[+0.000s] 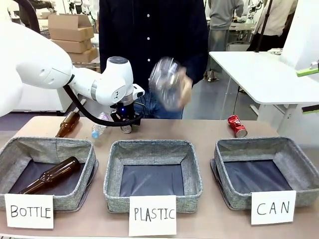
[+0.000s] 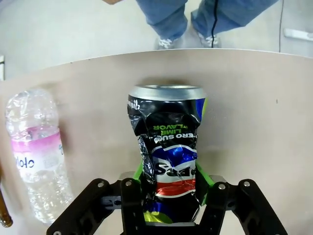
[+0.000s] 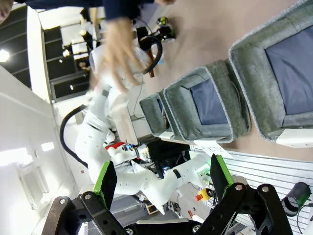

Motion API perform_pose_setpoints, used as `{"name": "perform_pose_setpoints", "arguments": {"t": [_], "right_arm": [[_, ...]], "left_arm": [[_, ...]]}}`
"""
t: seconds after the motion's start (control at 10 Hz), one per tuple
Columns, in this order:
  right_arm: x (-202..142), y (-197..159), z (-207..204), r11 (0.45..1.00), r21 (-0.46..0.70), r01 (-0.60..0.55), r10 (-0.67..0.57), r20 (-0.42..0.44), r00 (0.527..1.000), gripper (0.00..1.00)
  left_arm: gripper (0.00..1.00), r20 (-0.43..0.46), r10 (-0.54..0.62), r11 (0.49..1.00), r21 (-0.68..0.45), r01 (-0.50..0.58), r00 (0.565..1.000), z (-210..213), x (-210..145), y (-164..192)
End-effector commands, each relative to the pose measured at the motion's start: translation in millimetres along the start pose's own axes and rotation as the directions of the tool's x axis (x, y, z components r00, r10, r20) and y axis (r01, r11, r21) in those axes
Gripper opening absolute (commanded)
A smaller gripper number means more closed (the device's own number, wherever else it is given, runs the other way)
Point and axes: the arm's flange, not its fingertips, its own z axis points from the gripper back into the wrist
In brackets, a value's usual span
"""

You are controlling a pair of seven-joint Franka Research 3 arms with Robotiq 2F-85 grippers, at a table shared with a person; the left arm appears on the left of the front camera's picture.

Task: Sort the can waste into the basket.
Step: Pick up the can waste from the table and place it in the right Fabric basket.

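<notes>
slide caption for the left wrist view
Left gripper shut on crushed dark can, plastic bottle lying beside it

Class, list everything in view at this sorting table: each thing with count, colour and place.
baskets: three, grey, along the table near edge: BOTTLE basket, PLASTIC basket, CAN basket
glass bottles: two, brown; one in the BOTTLE basket, one on the table behind it
plastic bottles: two, clear; one lying on the table, one in the person's hand
red can: one, on the table behind the CAN basket
dark can: one, colourful print, in the left pincer
left pincer: shut on the dark can
right pincer: open, empty
</notes>
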Motion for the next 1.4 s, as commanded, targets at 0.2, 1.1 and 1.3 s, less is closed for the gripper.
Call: {"name": "perform_pose_setpoints", "arguments": {"t": [0.2,1.1,1.3], "right_arm": [[2,1,0,0.999,0.028,-0.02,0.02,-0.002,1.0,1.0],[2,1,0,0.999,0.028,-0.02,0.02,-0.002,1.0,1.0],[2,1,0,0.999,0.028,-0.02,0.02,-0.002,1.0,1.0]], "left_arm": [[0.0,-0.005,0.055,0.998,-0.04,-0.055,0.998,18,-9,19],[0.0,0.154,-0.244,0.846,-0.449,0.287,0.958,219,-213,110],[0.0,0.243,-0.474,0.683,-0.505,0.528,0.846,225,-296,133]]}}
